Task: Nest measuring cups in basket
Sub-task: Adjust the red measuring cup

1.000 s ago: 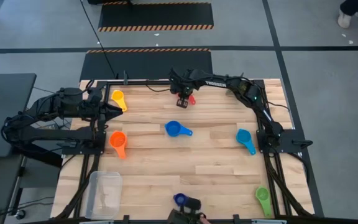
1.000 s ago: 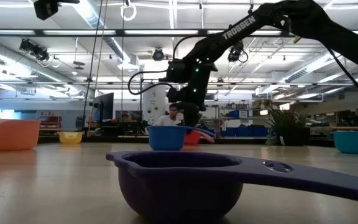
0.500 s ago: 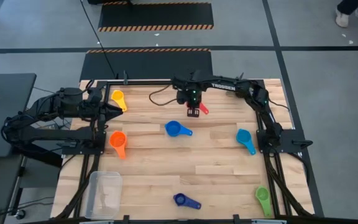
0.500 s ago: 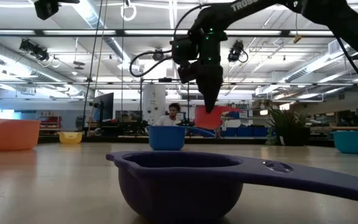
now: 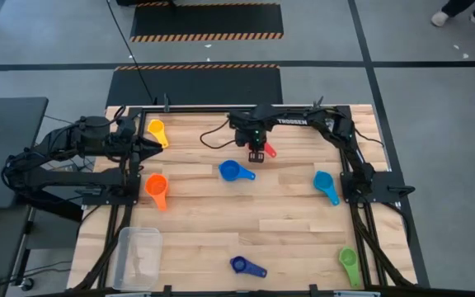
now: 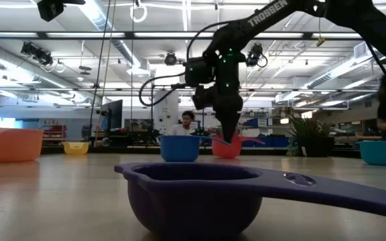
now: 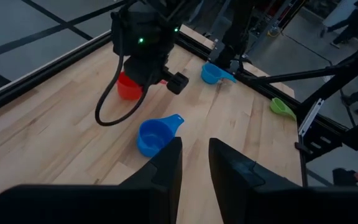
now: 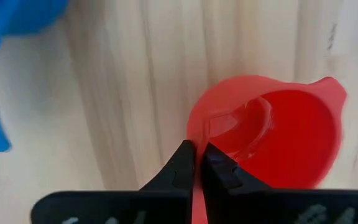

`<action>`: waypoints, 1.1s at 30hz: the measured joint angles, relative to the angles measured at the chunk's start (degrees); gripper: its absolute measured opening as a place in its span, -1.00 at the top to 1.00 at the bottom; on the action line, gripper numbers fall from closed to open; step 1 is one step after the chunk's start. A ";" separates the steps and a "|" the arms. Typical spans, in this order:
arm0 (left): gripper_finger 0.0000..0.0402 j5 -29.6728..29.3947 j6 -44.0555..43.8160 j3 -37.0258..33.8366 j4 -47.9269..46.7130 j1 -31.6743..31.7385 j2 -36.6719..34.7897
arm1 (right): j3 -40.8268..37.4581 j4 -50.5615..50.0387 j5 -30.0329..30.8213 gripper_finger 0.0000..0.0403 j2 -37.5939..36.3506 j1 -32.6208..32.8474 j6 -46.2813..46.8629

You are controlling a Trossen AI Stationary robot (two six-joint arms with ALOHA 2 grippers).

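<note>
The red cup (image 5: 268, 150) is held by the right hand (image 5: 256, 153) near the upper centre of the high view, just above the blue cup (image 5: 232, 171). In the right wrist view the fingers (image 8: 184, 163) are seen pressed together on the cup's thin rim, with the bowl hanging beyond them. The basket (image 5: 138, 257) lies at the lower left of the high view, well apart from the held cup; the carry has to run diagonally across the surface (image 5: 287, 214) toward that corner. The basket's long axis runs up and down the frame. The left hand (image 5: 149, 145) waits at the upper left, beside the yellow cup (image 5: 157, 129), and is nearer the basket than the right; its fingers (image 7: 166, 165) stand slightly apart around nothing.

Compared with a second ago, the right hand has been moved from the upper edge of the surface toward its middle, with the red cup carried along. In the low view the cup was lifted high half a second ago and is now seen lower, beside the blue cup. The other cups are unmoved.
</note>
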 joint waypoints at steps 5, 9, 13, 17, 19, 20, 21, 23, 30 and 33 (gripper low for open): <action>0.57 0.00 0.00 0.00 0.00 0.00 0.00 | -2.50 2.12 0.59 0.94 -0.31 -0.47 0.00; 0.57 0.00 -0.07 0.00 0.00 0.00 0.00 | -1.96 1.81 1.44 0.80 -0.03 -0.54 -0.37; 0.57 0.00 -0.15 0.00 0.00 0.00 0.02 | -1.25 2.64 2.84 0.55 0.25 -0.61 -0.68; 0.57 0.00 -0.17 0.00 0.02 0.00 0.00 | -0.74 0.17 4.28 0.35 0.17 -0.59 -3.73; 0.57 0.00 -0.17 0.00 0.02 0.00 0.02 | 0.24 -0.93 4.30 0.26 0.13 -0.47 -5.29; 0.57 0.00 -0.19 0.00 0.02 0.00 0.00 | 0.85 -1.85 4.45 0.23 0.11 -0.38 -5.66; 0.57 0.00 -0.20 0.00 0.03 0.00 0.00 | 1.62 -3.53 4.81 0.21 0.11 -0.35 -5.72; 0.57 0.00 -0.16 0.00 0.02 0.00 0.02 | 3.84 -5.74 5.59 0.19 0.11 -0.33 -5.62; 0.57 0.05 -6.28 0.00 0.74 0.00 0.02 | 16.24 -15.57 2.35 0.19 0.09 -0.33 -6.89; 0.57 0.79 -9.79 0.00 1.65 0.01 0.02 | 23.69 -18.75 0.05 0.19 0.09 -0.35 -7.10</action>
